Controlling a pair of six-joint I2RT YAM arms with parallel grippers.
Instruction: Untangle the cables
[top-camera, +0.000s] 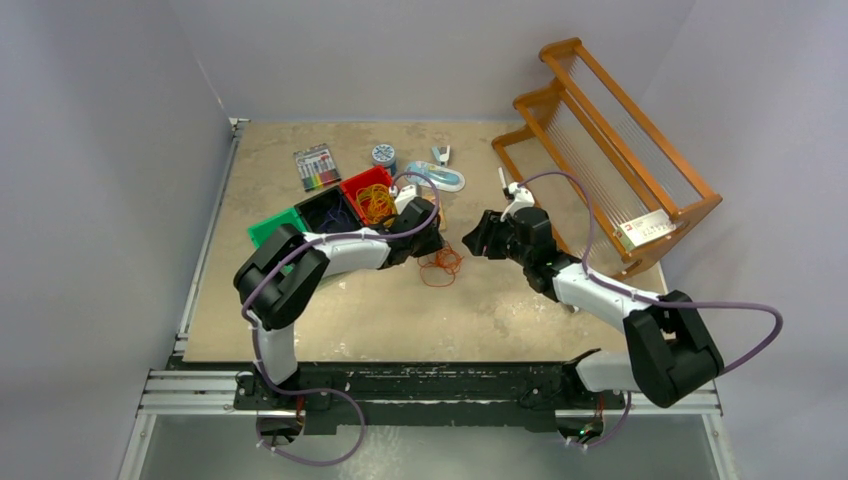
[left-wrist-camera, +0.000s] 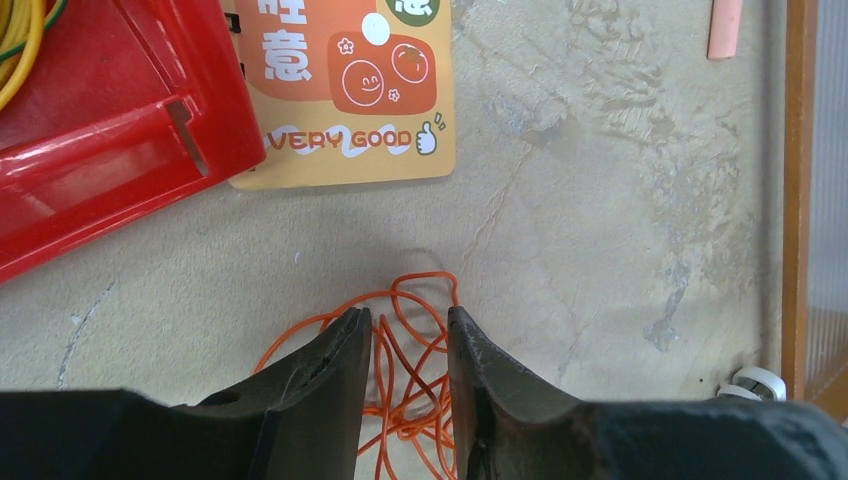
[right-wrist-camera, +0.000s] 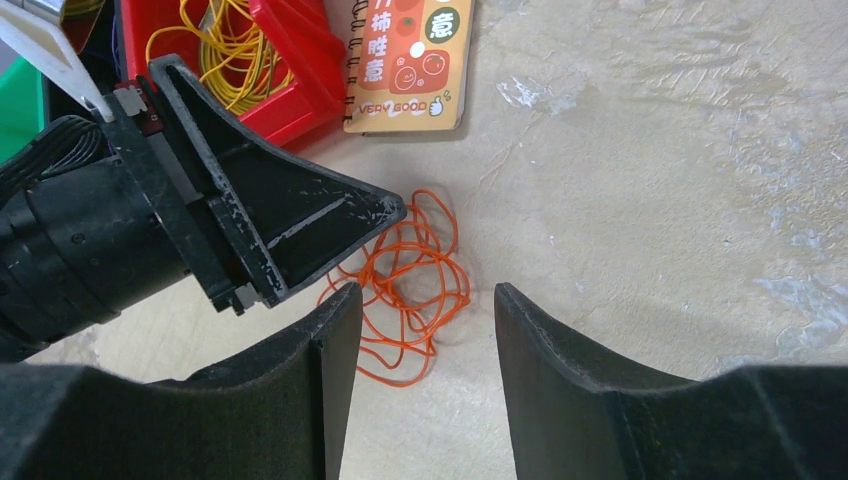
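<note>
A loose tangle of orange cables (top-camera: 441, 265) lies on the tabletop between the two arms. My left gripper (left-wrist-camera: 405, 315) hangs low over it, jaws apart, with several orange loops (left-wrist-camera: 422, 275) lying in the gap and nothing clamped. My right gripper (right-wrist-camera: 427, 290) faces it from the other side, open and empty, with the orange tangle (right-wrist-camera: 405, 300) just beyond its fingertips. The right wrist view shows the left gripper (right-wrist-camera: 300, 220) over the tangle's left part. Yellow cables (right-wrist-camera: 225, 60) fill the red bin (top-camera: 365, 185). Dark purple cables (top-camera: 335, 215) lie in the black bin.
An orange notebook (left-wrist-camera: 350, 90) lies beside the red bin (left-wrist-camera: 100, 130). A green bin (top-camera: 272, 228) adjoins the black one. At the back are a marker pack (top-camera: 317, 167) and a tape roll (top-camera: 384, 155). A wooden rack (top-camera: 610, 150) stands at the right.
</note>
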